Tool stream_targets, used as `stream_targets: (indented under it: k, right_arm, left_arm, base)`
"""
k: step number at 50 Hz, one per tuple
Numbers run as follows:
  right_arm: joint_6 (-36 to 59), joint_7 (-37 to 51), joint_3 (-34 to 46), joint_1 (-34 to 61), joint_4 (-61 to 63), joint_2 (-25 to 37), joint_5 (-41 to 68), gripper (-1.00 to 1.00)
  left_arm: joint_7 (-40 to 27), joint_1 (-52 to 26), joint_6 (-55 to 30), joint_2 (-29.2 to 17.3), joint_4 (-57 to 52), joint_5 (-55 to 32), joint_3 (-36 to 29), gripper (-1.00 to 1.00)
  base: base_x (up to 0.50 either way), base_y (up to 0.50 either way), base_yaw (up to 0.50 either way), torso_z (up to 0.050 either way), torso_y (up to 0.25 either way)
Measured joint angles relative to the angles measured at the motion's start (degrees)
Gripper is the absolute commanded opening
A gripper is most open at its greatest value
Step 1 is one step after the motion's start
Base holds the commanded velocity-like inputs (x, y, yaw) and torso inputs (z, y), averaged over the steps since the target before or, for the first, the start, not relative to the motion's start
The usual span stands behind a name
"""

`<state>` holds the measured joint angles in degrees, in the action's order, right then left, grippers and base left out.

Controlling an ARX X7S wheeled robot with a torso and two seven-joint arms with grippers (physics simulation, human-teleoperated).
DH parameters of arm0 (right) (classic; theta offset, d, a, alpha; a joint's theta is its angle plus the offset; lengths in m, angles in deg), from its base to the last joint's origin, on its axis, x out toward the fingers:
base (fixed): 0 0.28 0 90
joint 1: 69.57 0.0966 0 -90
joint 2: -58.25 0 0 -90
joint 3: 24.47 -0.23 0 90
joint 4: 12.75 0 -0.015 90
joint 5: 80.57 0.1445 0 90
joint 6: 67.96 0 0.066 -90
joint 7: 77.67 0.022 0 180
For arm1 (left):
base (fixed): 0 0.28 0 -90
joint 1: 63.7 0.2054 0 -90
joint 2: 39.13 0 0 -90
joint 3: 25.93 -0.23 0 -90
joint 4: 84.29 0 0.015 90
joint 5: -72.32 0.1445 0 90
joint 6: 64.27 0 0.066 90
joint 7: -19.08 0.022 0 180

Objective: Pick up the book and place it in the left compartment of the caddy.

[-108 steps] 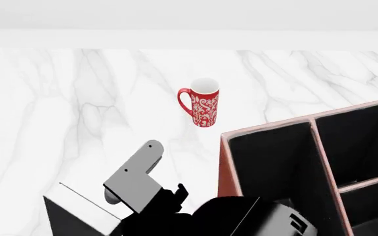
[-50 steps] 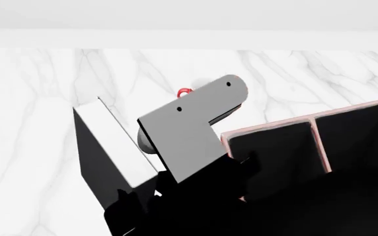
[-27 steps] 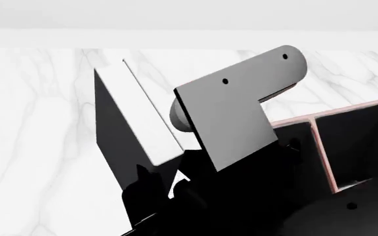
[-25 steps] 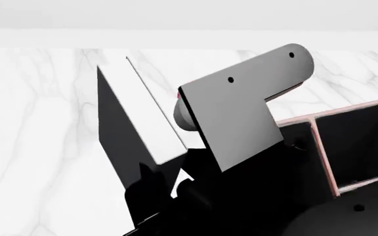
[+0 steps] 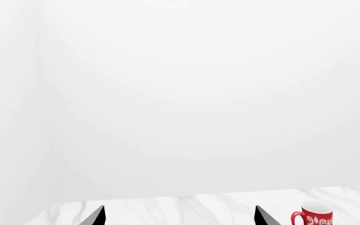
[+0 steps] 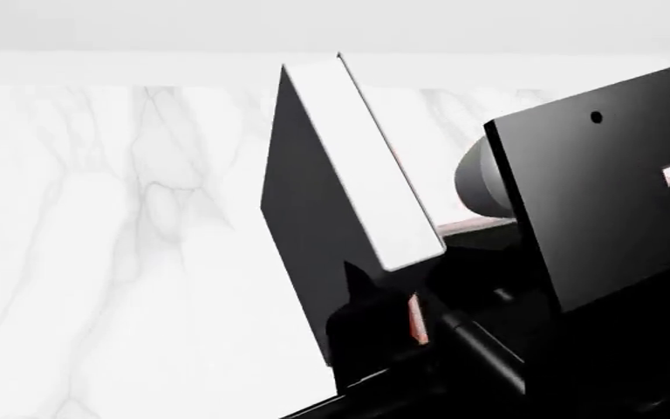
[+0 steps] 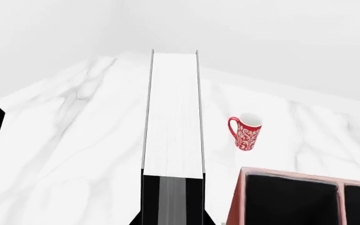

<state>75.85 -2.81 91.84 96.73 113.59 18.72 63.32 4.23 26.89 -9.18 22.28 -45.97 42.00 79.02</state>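
Note:
The book (image 6: 352, 188), black-covered with white page edges, is held tilted in the air, its lower end clamped in my right gripper (image 6: 384, 325). In the right wrist view the book (image 7: 172, 126) runs straight out from between the shut jaws of the right gripper (image 7: 172, 214). The reddish-brown caddy (image 7: 237, 201) lies just beside it, and its black-lined left compartment (image 7: 286, 200) is open at the top. In the head view only slivers of the caddy's rim (image 6: 415, 319) show behind the arm. My left gripper (image 5: 177, 219) is open with nothing between its tips, over the marble table (image 5: 198, 206).
A red patterned mug (image 7: 246, 132) stands on the white marble table (image 6: 114, 262) beyond the caddy, and also shows as the mug (image 5: 313, 216) in the left wrist view. My right arm's grey plate (image 6: 597, 196) blocks most of the head view's right side. A white wall lies behind the table.
The right gripper has lifted the book higher and carried it right, toward the caddy. The book now hides the mug, and the arm hides nearly the whole caddy in the head view.

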Motion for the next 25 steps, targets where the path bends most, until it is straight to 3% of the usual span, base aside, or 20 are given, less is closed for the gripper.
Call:
stream_targets:
  k: [25]
  right_arm:
    - [-0.5, -4.0, -9.3, -6.8, 1.3, 13.2, 1.2, -1.00]
  left_arm:
    - [-0.5, 0.2, 0.5, -0.5, 0.2, 0.3, -0.6, 1.00]
  base:
    - [0.00, 0.00, 0.00, 0.000, 0.001]
